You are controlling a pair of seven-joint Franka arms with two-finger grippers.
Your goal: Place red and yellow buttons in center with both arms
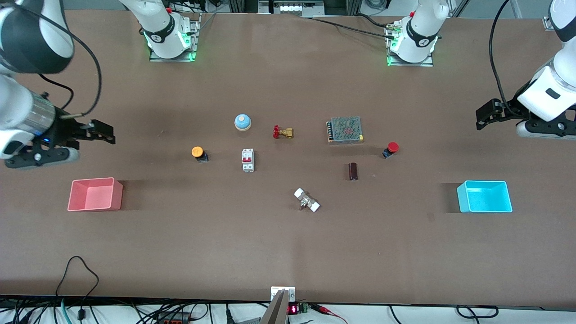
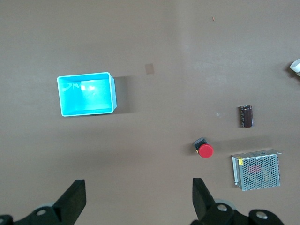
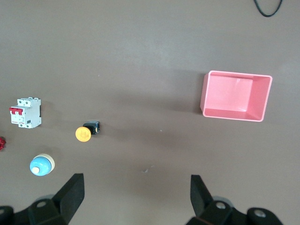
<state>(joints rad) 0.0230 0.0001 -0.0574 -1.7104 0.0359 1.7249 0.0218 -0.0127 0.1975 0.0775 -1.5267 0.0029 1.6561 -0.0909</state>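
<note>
The yellow button stands on the table toward the right arm's end; it also shows in the right wrist view. The red button stands toward the left arm's end, beside a metal mesh box; it also shows in the left wrist view. The brown center of the table lies between them. My right gripper is open and empty in the air above the table near the pink bin. My left gripper is open and empty above the table near the cyan bin.
A blue-and-white bell, a red-handled brass valve, a white circuit breaker, a mesh box, a dark cylinder and a white-ended fitting lie mid-table. A pink bin and a cyan bin stand at the ends.
</note>
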